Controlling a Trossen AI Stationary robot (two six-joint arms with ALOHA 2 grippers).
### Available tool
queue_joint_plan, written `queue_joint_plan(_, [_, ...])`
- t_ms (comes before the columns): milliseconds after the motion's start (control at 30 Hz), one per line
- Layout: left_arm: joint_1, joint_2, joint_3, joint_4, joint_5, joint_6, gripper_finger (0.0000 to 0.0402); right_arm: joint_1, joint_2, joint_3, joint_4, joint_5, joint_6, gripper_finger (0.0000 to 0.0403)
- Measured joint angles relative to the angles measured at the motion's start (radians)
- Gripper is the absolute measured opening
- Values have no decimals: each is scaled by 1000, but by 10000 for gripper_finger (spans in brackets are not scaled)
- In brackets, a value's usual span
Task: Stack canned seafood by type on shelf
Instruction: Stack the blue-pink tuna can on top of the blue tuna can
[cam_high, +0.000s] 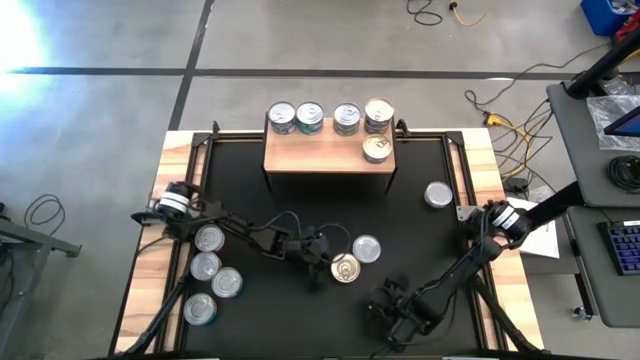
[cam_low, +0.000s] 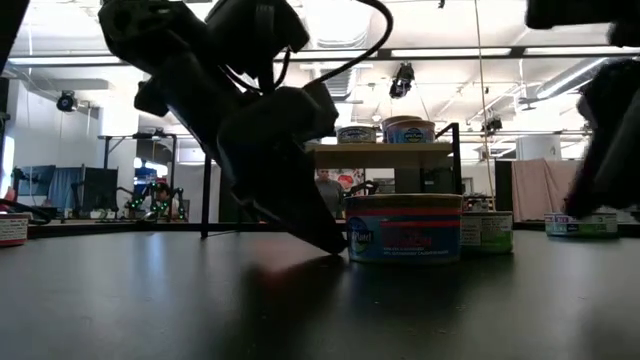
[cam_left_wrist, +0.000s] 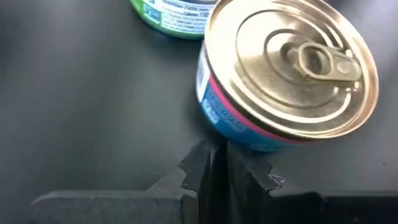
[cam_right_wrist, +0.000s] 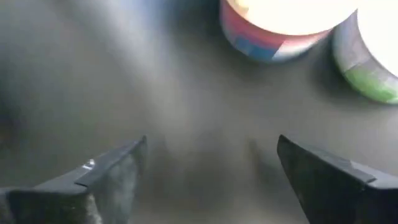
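Several tins stand on the shelf (cam_high: 325, 158), and one pair (cam_high: 379, 115) is stacked at its right end. On the black mat (cam_high: 250, 200) lie a gold-topped tin (cam_high: 344, 268) with a red and blue label (cam_low: 405, 228), a silver-topped tin (cam_high: 366, 248) with a green label (cam_low: 487, 230), one tin (cam_high: 437, 194) at the right and several (cam_high: 209, 250) at the left. My left gripper (cam_left_wrist: 211, 168) is shut, slanting down, its tips at the gold-topped tin's left side. My right gripper (cam_right_wrist: 211, 168) is open above the mat, near the front edge (cam_high: 395, 300). My left gripper's shut fingertips (cam_left_wrist: 202, 163) stand right at the gold-topped tin's side wall near its base (cam_left_wrist: 217, 127), coming slanting down from the table's left. Whether they touch the wall, I cannot tell. The tin stands flat on the mat.
Wood strips (cam_high: 160, 250) border the mat on both sides. Cables trail on the floor behind the table, and a desk (cam_high: 600, 150) with a keyboard stands to its right. Bare mat lies between the shelf and the two middle tins.
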Motion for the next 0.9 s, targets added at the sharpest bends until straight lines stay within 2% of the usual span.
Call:
queue_joint_plan(133, [-24, 36, 19, 41, -11, -36, 40, -20, 3, -11, 19, 106, -50, 377])
queue_joint_plan(333, [-37, 80, 27, 157, 6, -81, 40, -73, 6, -41, 113, 257, -132, 380])
queue_joint_plan(567, [-46, 85, 27, 195, 39, -98, 40, -119, 4, -110, 179, 240, -114, 380])
queue_joint_plan(733, [-62, 84, 27, 178, 45, -89, 40, -95, -23, -87, 100, 195, -95, 380])
queue_joint_plan(900, [-67, 83, 19, 170, 39, -68, 40, -84, -31, -6, -27, 202, -92, 380])
